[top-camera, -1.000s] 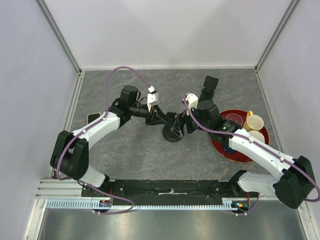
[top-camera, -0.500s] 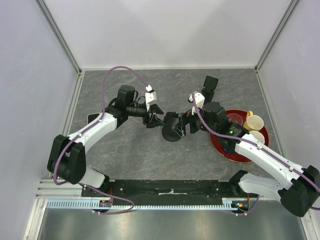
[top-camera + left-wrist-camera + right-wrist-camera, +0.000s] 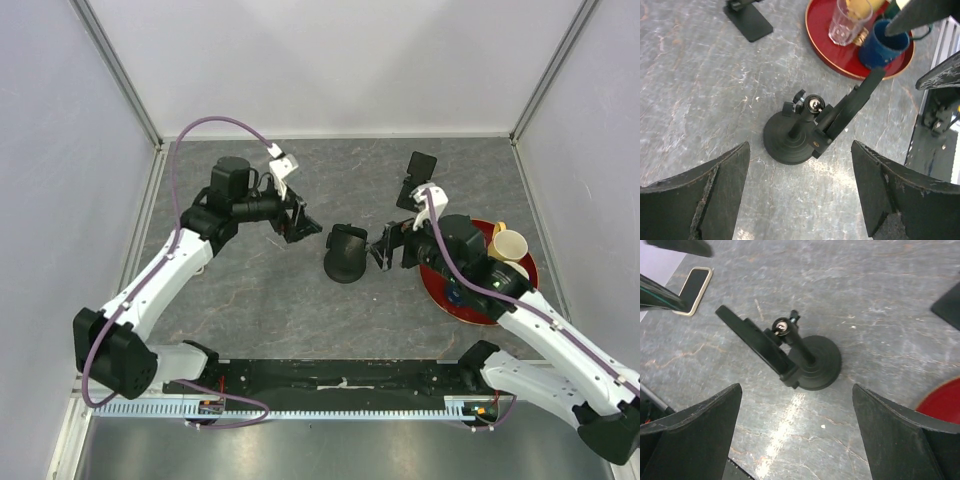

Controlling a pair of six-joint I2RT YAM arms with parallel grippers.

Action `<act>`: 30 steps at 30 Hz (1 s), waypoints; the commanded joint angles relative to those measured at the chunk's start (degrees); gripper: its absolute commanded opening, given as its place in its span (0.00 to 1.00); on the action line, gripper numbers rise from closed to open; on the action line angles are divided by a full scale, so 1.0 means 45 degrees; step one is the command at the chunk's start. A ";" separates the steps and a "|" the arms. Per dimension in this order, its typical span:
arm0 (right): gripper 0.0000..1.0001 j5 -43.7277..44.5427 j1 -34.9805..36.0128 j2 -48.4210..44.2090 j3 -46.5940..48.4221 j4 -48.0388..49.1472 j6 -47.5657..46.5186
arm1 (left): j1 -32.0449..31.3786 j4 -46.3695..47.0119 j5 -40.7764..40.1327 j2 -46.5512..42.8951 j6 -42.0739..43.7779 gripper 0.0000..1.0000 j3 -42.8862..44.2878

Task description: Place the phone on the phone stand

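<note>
**On the phone stand [image 3: 347, 255] nothing; left pincer [image 3: 300, 222] and right pincer [image 3: 391, 247] both wide and empty**

At the middle of the grey tabletop [image 3: 260, 300], finds the phone stand upright on its round base, cradle plate tilted on the ball joint, carrying nothing. Places the left pincer just to its left and the right pincer just to its right, each apart from it, each spread wide and gripping nothing. Shows the phone [image 3: 693, 290], pale-cased, lying flat on the tabletop, well apart from the phone stand, on the left arm's side; catches it only in the right wrist view. Puts a second black stand [image 3: 415, 180] farther back, near the right arm. Sets a red tray [image 3: 822, 42] at the right, holding a clear glass [image 3: 849, 20], a blue mug [image 3: 882, 45] and yellow cups [image 3: 510, 245].
</note>
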 commanded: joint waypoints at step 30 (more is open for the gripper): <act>0.98 0.3802 0.0014 -0.2989 0.0378 -0.1119 0.0660 | -0.9469 -0.6408 -1.8391 0.3062 -0.8822 0.96 0.6291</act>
